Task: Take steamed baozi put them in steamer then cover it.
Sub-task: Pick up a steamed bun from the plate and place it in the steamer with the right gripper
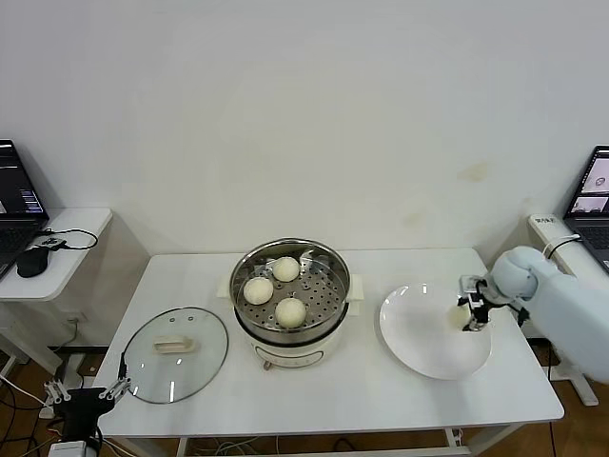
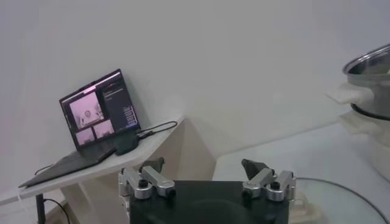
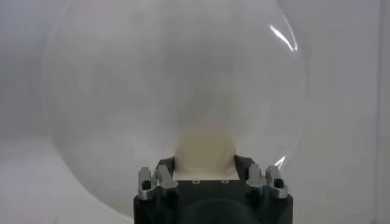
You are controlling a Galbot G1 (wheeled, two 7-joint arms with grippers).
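Observation:
The steel steamer [image 1: 319,259] stands mid-table on its cream base and holds three cream-white baozi [image 1: 258,289] [image 1: 285,268] [image 1: 291,311] on its perforated tray. The fourth baozi [image 1: 461,315] [image 3: 205,147] sits on the white plate [image 1: 423,338] [image 3: 122,91], between the fingers of my right gripper [image 1: 470,317] [image 3: 205,167], which is shut on it over the plate's right part. The glass cover [image 1: 176,354] with its cream handle lies flat on the table left of the steamer. My left gripper [image 1: 88,390] [image 2: 204,167] is open and empty at the table's front left corner.
A laptop [image 1: 19,193] and mouse sit on a side table at far left; the laptop also shows in the left wrist view [image 2: 100,115]. Another laptop [image 1: 592,195] stands at far right. The steamer's rim [image 2: 372,67] shows in the left wrist view.

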